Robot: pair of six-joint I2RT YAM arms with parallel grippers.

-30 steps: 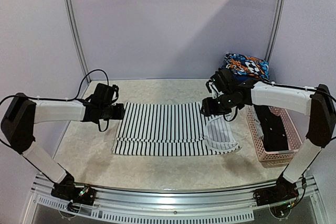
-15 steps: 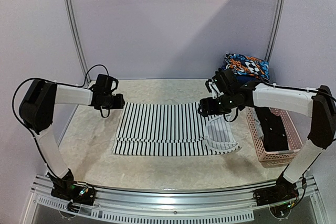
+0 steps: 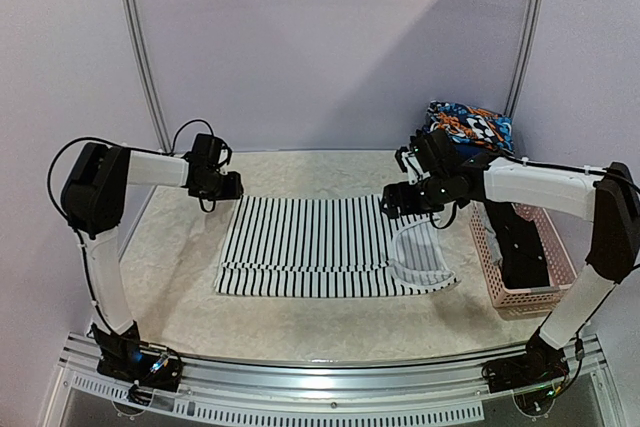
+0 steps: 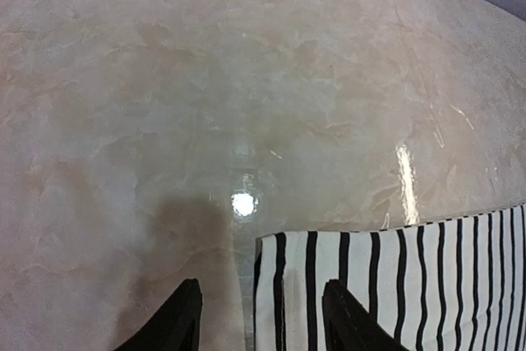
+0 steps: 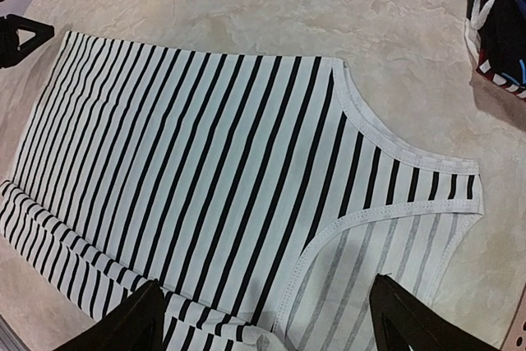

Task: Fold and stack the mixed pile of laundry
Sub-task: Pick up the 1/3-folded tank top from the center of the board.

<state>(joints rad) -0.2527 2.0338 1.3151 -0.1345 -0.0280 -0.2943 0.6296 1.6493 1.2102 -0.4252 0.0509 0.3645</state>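
Observation:
A black-and-white striped sleeveless top (image 3: 310, 245) lies spread flat on the table, its near edge folded over. My left gripper (image 3: 228, 187) is open at the top's far left corner. In the left wrist view that corner (image 4: 386, 285) lies between the open fingers (image 4: 182, 322), and the gripper (image 4: 263, 322) holds nothing. My right gripper (image 3: 395, 202) is open and empty above the top's right end. In the right wrist view it (image 5: 267, 322) hovers over the stripes (image 5: 189, 145) near the white-trimmed armhole. A black garment (image 3: 520, 247) lies in the basket. No grey garment shows.
A pink lattice basket (image 3: 497, 292) stands at the right table edge. A colourful patterned folded cloth (image 3: 470, 127) sits at the back right. Bare marble table (image 3: 170, 277) lies left of and in front of the top. Curved wall rails stand behind.
My left gripper has swung away from me, from the top's left edge to its far left corner. My right gripper has barely shifted. The top has not moved.

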